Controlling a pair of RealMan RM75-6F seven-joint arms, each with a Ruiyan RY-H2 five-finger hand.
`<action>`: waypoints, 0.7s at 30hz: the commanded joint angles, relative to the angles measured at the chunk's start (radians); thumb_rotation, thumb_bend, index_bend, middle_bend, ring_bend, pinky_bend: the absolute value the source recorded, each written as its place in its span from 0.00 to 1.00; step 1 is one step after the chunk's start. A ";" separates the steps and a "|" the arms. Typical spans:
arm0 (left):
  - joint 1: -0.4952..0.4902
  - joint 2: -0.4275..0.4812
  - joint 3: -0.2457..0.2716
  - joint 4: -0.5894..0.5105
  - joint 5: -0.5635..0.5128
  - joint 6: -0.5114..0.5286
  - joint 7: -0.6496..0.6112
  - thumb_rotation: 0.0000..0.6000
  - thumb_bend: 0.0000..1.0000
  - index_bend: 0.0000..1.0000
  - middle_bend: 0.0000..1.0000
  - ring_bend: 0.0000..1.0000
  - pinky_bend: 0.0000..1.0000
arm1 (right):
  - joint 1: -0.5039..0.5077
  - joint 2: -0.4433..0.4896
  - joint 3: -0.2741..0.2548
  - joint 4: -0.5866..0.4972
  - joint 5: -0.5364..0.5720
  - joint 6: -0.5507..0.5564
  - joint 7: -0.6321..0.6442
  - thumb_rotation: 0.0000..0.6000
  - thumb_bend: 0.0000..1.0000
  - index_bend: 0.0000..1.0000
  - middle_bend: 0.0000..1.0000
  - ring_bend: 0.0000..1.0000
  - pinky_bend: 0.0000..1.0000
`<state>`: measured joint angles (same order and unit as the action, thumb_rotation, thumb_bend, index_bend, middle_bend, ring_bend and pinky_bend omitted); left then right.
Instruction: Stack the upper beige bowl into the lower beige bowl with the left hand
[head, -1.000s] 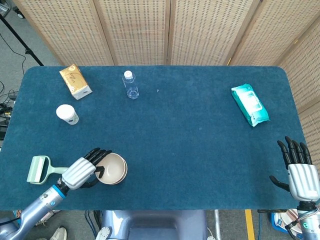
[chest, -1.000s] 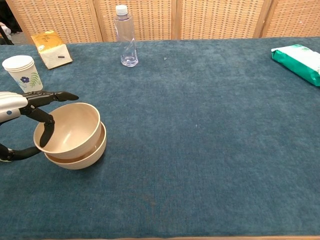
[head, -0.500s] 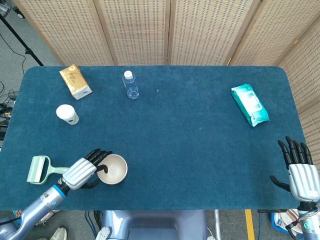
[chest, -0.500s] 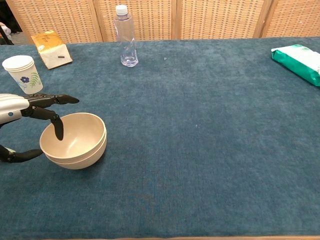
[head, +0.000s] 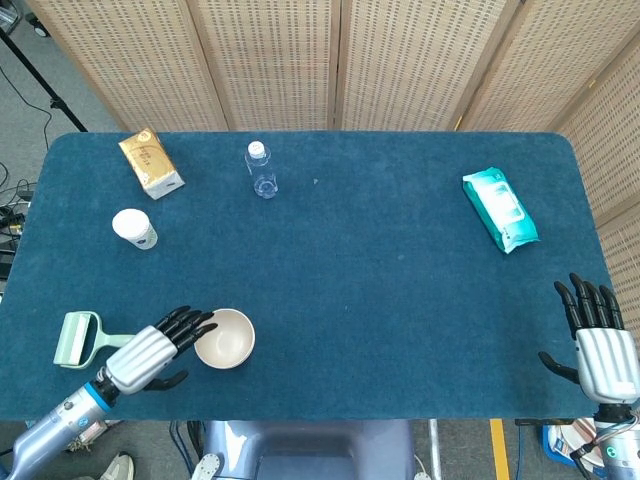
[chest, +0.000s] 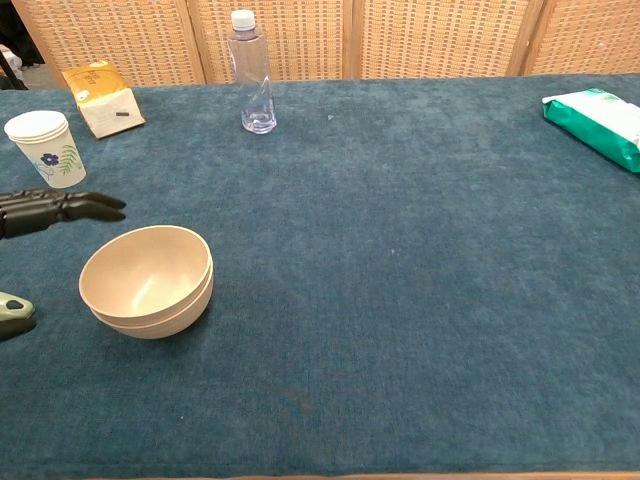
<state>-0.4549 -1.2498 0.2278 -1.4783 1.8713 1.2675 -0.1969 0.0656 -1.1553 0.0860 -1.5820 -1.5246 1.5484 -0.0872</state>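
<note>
Two beige bowls (head: 225, 338) (chest: 147, 279) sit nested one inside the other near the table's front left, level and upright. My left hand (head: 148, 352) lies just to the left of the stack with its fingers spread, apart from the rim and holding nothing. In the chest view only the left hand's dark fingers (chest: 60, 210) show at the left edge, above and left of the bowls. My right hand (head: 598, 340) rests open at the front right corner, far from the bowls.
A green lint roller (head: 77, 340) lies left of my left hand. A paper cup (head: 134, 229), a yellow packet (head: 150, 163) and a clear bottle (head: 261, 170) stand further back. A wet-wipes pack (head: 500, 209) lies at the right.
The upper bowl settled level into the lower one. My left hand let go of it and drew back to the left, its fingers now off the rim.
</note>
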 joint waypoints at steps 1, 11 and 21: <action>0.036 -0.018 0.036 0.056 0.039 0.036 0.011 1.00 0.34 0.00 0.00 0.00 0.00 | 0.000 0.000 0.000 0.000 0.000 0.000 0.000 1.00 0.00 0.00 0.00 0.00 0.00; 0.075 -0.061 0.071 0.126 0.077 0.064 0.040 1.00 0.34 0.00 0.00 0.00 0.00 | -0.001 0.001 0.000 -0.002 -0.001 0.002 0.000 1.00 0.00 0.00 0.00 0.00 0.00; 0.078 -0.065 0.067 0.122 0.060 0.042 0.067 1.00 0.34 0.00 0.00 0.00 0.00 | -0.002 0.002 0.000 -0.001 -0.002 0.002 0.004 1.00 0.00 0.00 0.00 0.00 0.00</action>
<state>-0.3764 -1.3136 0.2951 -1.3544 1.9362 1.3169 -0.1341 0.0639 -1.1531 0.0857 -1.5831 -1.5266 1.5502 -0.0832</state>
